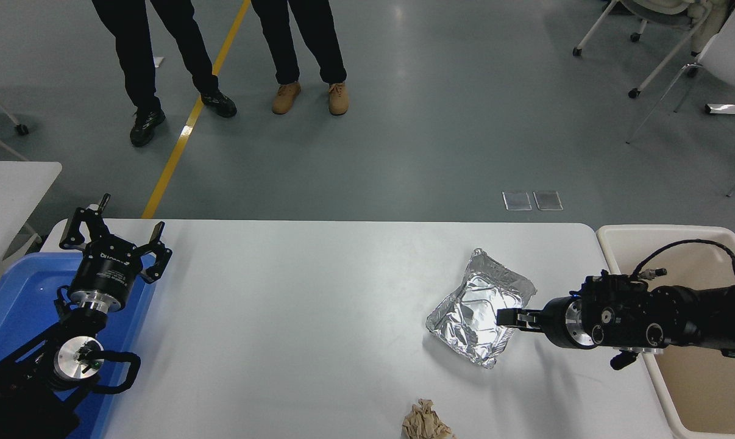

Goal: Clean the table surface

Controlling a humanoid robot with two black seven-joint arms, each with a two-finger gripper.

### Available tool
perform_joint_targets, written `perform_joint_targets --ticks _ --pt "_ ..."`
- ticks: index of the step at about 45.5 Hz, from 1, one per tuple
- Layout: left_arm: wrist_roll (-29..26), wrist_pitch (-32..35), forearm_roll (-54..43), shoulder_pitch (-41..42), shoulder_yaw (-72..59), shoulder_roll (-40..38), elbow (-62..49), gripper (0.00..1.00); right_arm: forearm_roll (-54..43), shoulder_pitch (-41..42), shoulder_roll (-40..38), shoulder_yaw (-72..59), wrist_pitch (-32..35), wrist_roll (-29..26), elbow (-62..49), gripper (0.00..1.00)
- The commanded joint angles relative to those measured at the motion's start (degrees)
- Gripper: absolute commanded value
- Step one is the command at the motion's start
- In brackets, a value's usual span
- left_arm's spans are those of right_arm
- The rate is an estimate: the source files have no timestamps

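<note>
The white desk (319, 317) fills the lower frame. A crumpled foil tray (474, 317) lies on its right part. The right claw (506, 317) reaches in sideways over the tray's right rim; whether it pinches the rim cannot be told. A crumpled brown paper wad (425, 421) sits at the near edge. The left claw (114, 235), spread, is parked over a blue bin (14, 305).

We see shiny silver on the crumpled foil tray (478, 316) at our black right claw (506, 317), tan on the paper wad (425, 421) nearer us, plain white tabletop (294, 317), beige bin (696, 390) behind the claw.
</note>
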Motion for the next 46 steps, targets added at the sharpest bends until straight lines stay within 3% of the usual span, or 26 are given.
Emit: perform_joint_targets --ticks 1,19,30,40,46 --pt "0.0 0.0 0.0 0.0 0.0 -0.08 0.0 0.99 -0.07 -1.93 0.54 0.02 -0.86 -0.09 -1.17 0.87" --pt "0.0 0.0 0.0 0.0 0.0 0.0 0.0 0.99 -0.25 -2.55 1.69 0.02 -1.39 -0.09 -1.96 0.79" --pt "0.0 0.0 0.0 0.0 0.0 0.0 0.0 0.99 -0.78 -2.81 1.77 -0.16 -1.48 0.08 -2.57 0.49" --pt "0.0 0.0 0.0 0.0 0.0 0.0 0.0 0.99 -0.78 -2.9 2.48 -1.57 -1.48 0.35 -3.02 0.35" --pt "0.0 0.0 0.0 0.0 0.0 0.0 0.0 0.99 -0.78 -2.9 2.48 -1.65 -1.48 0.35 -3.02 0.35"
